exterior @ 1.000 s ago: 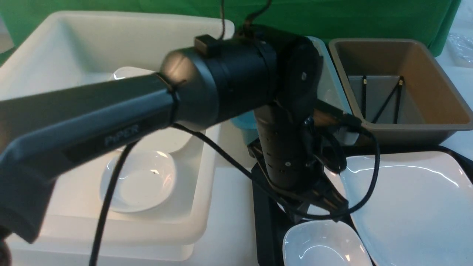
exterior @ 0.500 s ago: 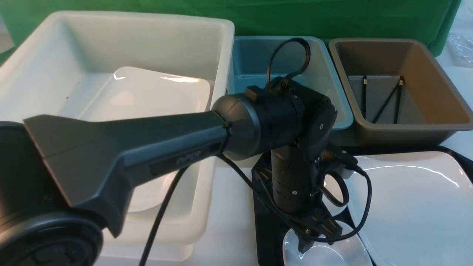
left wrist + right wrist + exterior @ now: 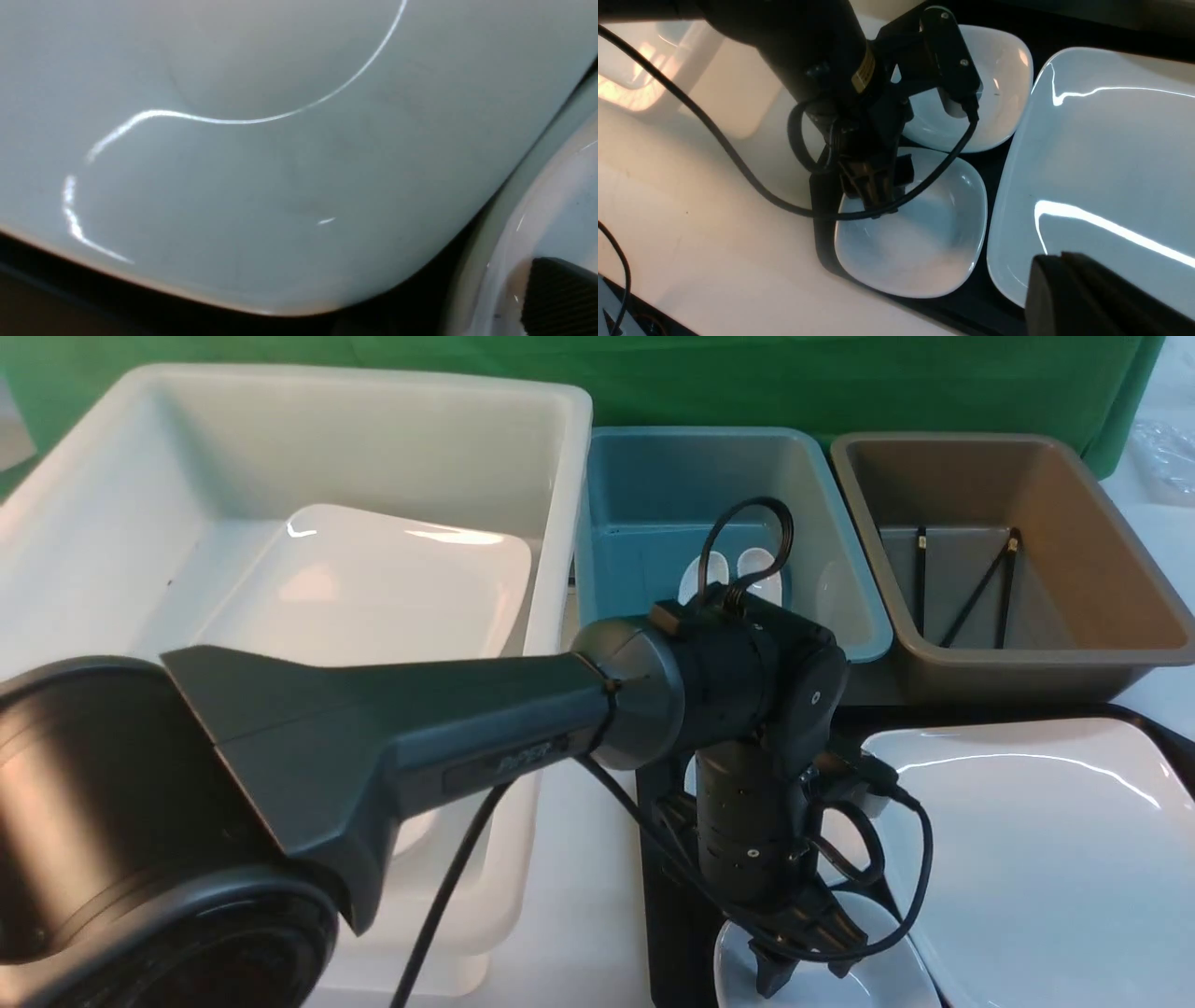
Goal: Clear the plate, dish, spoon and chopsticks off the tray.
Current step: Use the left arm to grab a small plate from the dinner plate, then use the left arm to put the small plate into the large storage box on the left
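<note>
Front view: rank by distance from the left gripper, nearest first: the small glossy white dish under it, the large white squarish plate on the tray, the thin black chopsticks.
1. Small white dish: directly under the left gripper.
2. Large white plate: just right, on the tray.
3. Black chopsticks: back right, in the brown tub.

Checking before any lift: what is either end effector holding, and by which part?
Nothing visibly: the left end effector hangs open at the rim of the near dish, and the right end effector is shut and empty.
</note>
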Robot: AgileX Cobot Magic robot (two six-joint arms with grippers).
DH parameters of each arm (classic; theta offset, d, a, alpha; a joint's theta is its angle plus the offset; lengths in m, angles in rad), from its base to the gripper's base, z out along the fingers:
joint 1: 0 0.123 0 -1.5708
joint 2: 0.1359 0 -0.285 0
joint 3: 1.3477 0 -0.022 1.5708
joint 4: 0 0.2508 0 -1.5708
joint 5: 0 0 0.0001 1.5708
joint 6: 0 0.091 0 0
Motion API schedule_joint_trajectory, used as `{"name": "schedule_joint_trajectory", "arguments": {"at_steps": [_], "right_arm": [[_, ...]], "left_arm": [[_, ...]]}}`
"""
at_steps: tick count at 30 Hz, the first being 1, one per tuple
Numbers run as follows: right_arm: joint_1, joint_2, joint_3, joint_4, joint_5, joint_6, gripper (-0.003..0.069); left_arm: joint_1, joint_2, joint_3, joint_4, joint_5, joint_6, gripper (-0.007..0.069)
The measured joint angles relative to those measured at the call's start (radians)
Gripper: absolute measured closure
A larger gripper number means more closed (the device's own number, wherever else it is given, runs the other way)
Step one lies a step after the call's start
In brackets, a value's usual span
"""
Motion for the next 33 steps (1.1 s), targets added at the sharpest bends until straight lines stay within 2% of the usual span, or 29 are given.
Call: {"name": "schedule_joint_trajectory", "arguments": {"at_steps": [4, 10, 15, 22, 26, 29, 33], "right_arm": [[0.0, 0.0, 0.0, 0.0, 0.0, -0.001, 0.0636], [0.0, 0.0, 0.0, 0.0, 0.0, -0.003, 0.0636], [0.0, 0.0, 0.0, 0.0, 0.0, -0.003, 0.0636], [0.0, 0.0, 0.0, 0.01, 0.0, -0.006, 0.0636], [0.0, 0.0, -0.048, 0.073, 0.001, -0.049, 0.0636], [0.0, 0.006, -0.121, 0.14, 0.0, -0.106, 0.0636], [0.0, 0.072, -0.259, 0.303, 0.011, -0.223, 0.0636]], "left_arm": [[0.0, -0.002, -0.006, -0.016, 0.016, -0.04, 0.0428], [0.0, -0.035, -0.01, -0.01, 0.049, -0.077, 0.0486], [0.0, -0.105, -0.01, -0.008, 0.064, -0.081, 0.058], [0.001, -0.213, -0.01, 0.0, 0.06, -0.081, 0.0594], [0.031, -0.323, -0.009, -0.033, 0.028, -0.081, 0.0594], [0.099, -0.428, -0.009, -0.068, 0.009, -0.081, 0.0594], [0.277, -0.576, -0.009, -0.123, -0.018, -0.077, 0.0594]]}}
